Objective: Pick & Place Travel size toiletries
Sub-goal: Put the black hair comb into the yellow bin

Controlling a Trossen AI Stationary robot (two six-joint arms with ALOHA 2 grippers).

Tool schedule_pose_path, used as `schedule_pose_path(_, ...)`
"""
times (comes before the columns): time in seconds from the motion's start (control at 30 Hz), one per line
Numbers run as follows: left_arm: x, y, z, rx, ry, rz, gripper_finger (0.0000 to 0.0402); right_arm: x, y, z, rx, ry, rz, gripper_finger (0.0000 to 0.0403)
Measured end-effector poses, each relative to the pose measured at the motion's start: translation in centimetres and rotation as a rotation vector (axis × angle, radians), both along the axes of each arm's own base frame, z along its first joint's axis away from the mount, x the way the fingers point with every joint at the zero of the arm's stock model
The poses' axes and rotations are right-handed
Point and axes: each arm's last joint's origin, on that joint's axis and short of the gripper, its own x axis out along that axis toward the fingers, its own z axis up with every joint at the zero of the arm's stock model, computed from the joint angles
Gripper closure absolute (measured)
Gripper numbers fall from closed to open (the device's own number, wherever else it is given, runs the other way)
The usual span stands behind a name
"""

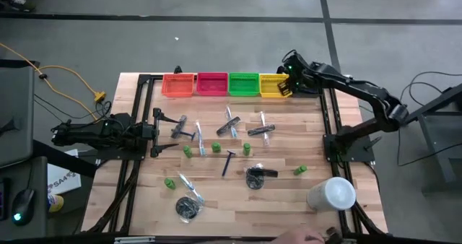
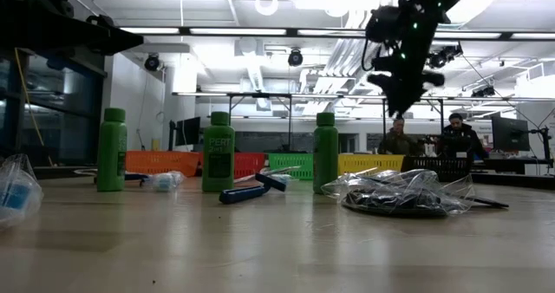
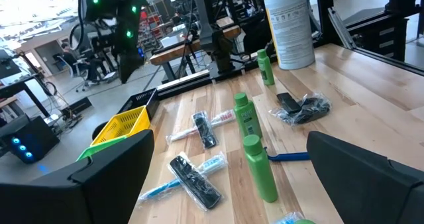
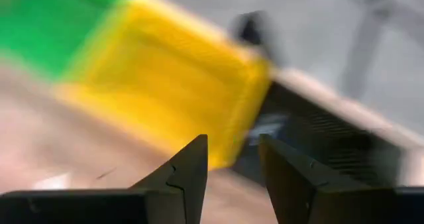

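The travel size toiletries lie scattered on the wooden table: green bottles [image 1: 216, 148] [image 2: 218, 152] [image 3: 260, 166], a dark-blue razor [image 1: 228, 162], wrapped toothbrushes [image 1: 261, 125], grey combs [image 1: 179, 125] and dark bundles [image 1: 254, 176] [image 2: 403, 194]. In the low view three bottles stand on their bases. My right gripper [image 1: 286, 87] [image 4: 232, 151] hangs open above the right end of the yellow bin [image 1: 271, 86] [image 4: 165, 85], pointing slantwise down, with nothing between its fingers. My left gripper [image 1: 155, 132] [image 3: 228, 174] waits open at the table's left side, pointing level.
Orange [image 1: 178, 84], pink [image 1: 211, 84] and green [image 1: 243, 84] bins line the far edge beside the yellow one, with a dark bin [image 4: 324, 141] to its right. A large white cylinder [image 1: 333, 194] stands at the near right. People [image 2: 399, 141] sit beyond the table.
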Motion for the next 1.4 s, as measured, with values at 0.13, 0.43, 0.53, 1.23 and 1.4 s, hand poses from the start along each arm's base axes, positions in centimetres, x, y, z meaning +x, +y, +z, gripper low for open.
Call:
schedule_pose_path(0.13,0.0,0.0,0.0,0.0,0.0,0.0,0.0005,1.2,1.4,-0.1,0.184,-0.157,0.141,0.0274)
schedule_pose_path(0.43,0.0,0.0,0.0,0.0,0.0,0.0,0.0005,1.6,3.6,-2.9,0.474,-0.299,0.072,0.028)
schedule_pose_path(0.53,0.0,0.0,0.0,0.0,0.0,0.0,0.0005,1.2,4.6,-3.8,0.461,-0.327,0.086,0.0275)
schedule_pose_path(1.23,0.0,0.0,0.0,0.0,0.0,0.0,0.0005,-0.2,8.9,-11.5,0.665,-0.57,-0.29,0.0191)
schedule_pose_path(1.4,0.0,0.0,0.0,0.0,-0.001,0.0,0.0005,0.3,8.6,-12.5,0.66,-0.555,-0.304,0.019)
